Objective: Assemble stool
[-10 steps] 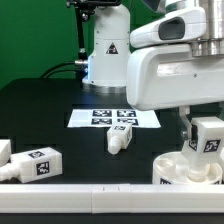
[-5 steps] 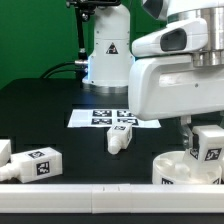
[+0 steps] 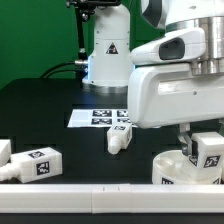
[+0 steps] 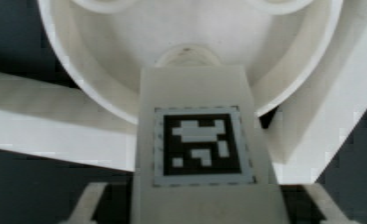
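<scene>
Your gripper (image 3: 203, 142) is clamped on the held leg (image 3: 209, 152), over the seat disc (image 3: 176, 171) at the exterior view's right. In the wrist view the leg's tip points into the disc's bowl; can't tell if it touches. On the bench (image 3: 55, 110), the second leg (image 3: 120, 137) lies just beside the marker board (image 3: 100, 117) and the third leg (image 3: 36, 163) lies toward the exterior view's left.

Cutting off a leg (image 3: 3, 152) at the exterior view's left edge; hiding the underside of the seat disc (image 3: 170, 168) behind the front rail (image 3: 100, 186); leaving the gripper (image 4: 203, 204) as dark blurred slivers flanking the held leg (image 4: 198, 120).
</scene>
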Tool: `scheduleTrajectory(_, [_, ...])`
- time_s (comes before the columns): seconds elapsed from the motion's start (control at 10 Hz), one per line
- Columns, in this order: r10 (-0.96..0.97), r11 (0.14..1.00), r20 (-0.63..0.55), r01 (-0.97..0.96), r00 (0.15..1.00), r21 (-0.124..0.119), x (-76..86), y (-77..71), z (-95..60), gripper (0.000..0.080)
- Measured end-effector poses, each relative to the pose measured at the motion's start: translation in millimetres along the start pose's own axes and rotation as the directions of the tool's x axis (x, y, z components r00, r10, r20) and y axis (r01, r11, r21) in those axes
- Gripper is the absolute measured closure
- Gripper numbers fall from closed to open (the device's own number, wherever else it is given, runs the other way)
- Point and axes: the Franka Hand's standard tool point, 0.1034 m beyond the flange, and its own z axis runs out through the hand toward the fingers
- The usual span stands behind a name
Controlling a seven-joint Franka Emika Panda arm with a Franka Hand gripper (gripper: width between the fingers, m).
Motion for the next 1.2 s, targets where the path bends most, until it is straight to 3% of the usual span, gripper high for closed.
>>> scheduleTrajectory(0.1, [0.000, 1.000, 0.000, 0.000, 1.000, 0.000, -0.1, 0.0, 0.1, 0.0463])
scheduleTrajectory(0.3, [0.000, 1.000, 0.000, 0.000, 1.000, 0.000, -0.1, 0.0, 0.1, 0.0223])
scheduleTrajectory(0.6, [0.000, 1.000, 0.000, 0.000, 1.000, 0.000, -0.1, 0.0, 0.1, 0.0154])
scheduleTrajectory(1.0, [0.000, 1.000, 0.000, 0.000, 1.000, 0.000, -0.1, 0.0, 0.1, 0.0151])
scheduleTrajectory(1.2, [0.000, 1.000, 0.000, 0.000, 1.000, 0.000, -0.1, 0.0, 0.1, 0.0377])
